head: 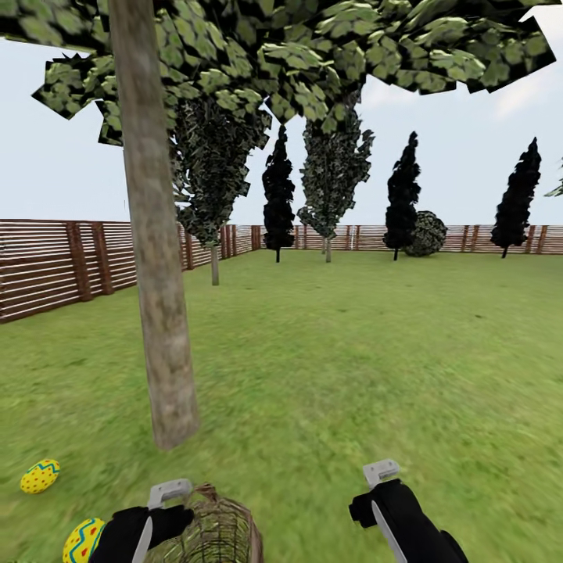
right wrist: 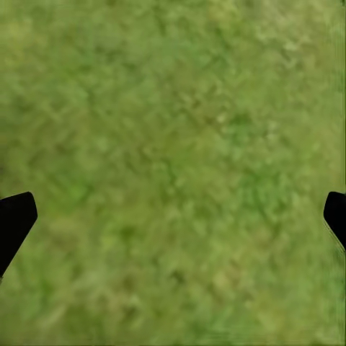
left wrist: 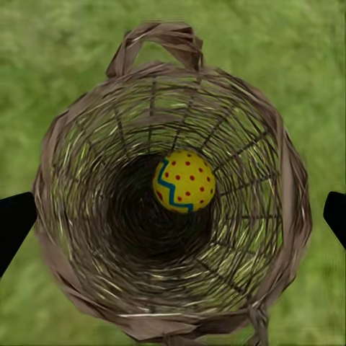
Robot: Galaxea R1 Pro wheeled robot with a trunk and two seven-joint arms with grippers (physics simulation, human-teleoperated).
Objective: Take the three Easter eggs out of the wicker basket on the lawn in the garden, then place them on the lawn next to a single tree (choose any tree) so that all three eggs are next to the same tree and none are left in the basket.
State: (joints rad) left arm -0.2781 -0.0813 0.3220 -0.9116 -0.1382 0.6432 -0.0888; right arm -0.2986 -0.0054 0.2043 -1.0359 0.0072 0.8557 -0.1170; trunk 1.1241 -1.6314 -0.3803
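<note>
Our left gripper (left wrist: 173, 209) hangs above the wicker basket (left wrist: 65, 238), fingers spread; one egg (left wrist: 184, 181) lies inside. Right gripper (right wrist: 173, 216) is spread over lawn (right wrist: 173, 108). Two eggs (head: 40, 476) lie lower left, near the tree (head: 156, 274).

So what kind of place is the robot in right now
A fenced garden, by the look of it: mottled green lawn, a brown horizontal-slat wooden fence around it, a pale grey-brown tree trunk close by and dark cone-shaped trees further back.
</note>
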